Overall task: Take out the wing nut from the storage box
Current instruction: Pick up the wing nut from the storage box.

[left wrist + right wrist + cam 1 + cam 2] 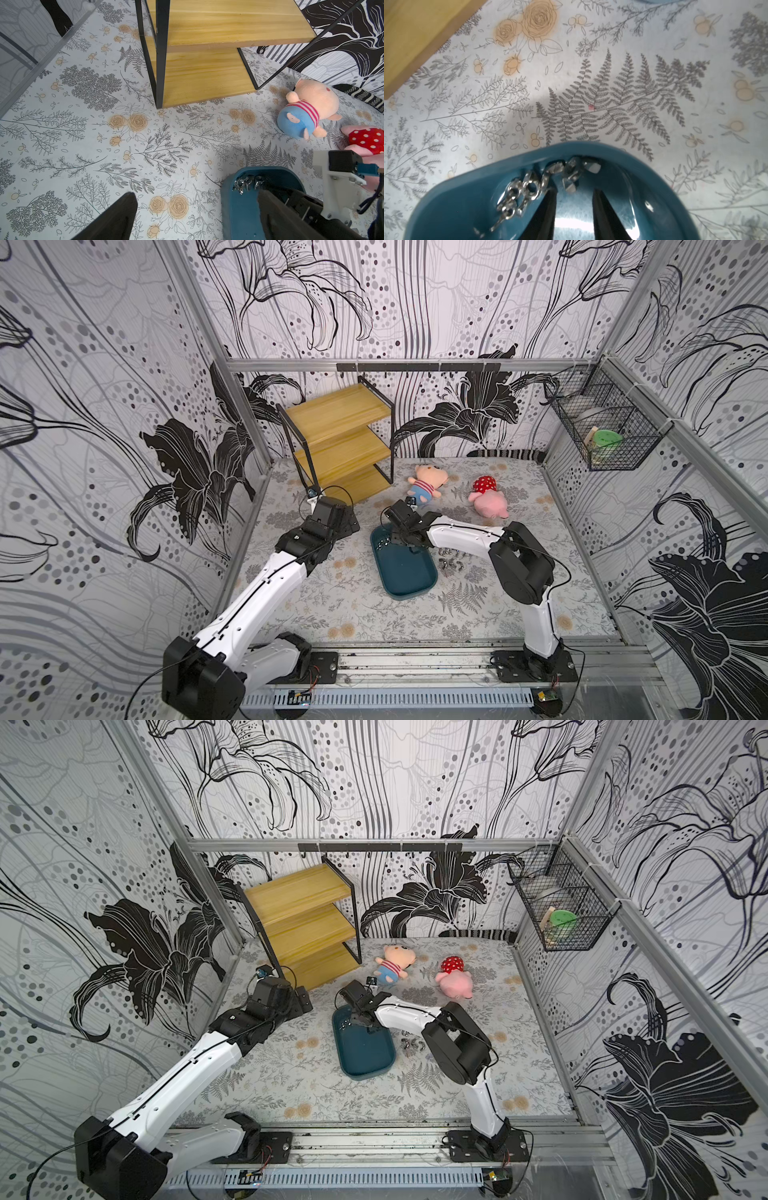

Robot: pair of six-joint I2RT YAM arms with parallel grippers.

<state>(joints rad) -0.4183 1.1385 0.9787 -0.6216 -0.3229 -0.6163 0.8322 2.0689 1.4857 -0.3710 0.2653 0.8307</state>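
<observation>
The storage box (409,576) (368,1056) is a dark teal tray in the middle of the table. Several silver wing nuts (382,542) (527,191) lie bunched at its far end. My right gripper (405,542) (573,193) is lowered into that end and is open, with bare tray floor between its black fingers (548,209). One wing nut (569,182) lies just ahead of the tips, untouched. My left gripper (351,524) (195,192) hovers wide open and empty left of the tray's far end (226,197).
More wing nuts (451,564) lie on the table right of the tray. A wooden shelf (340,439) stands at the back left, with two plush toys (426,485) (488,497) behind the tray. A wire basket (602,427) hangs on the right wall.
</observation>
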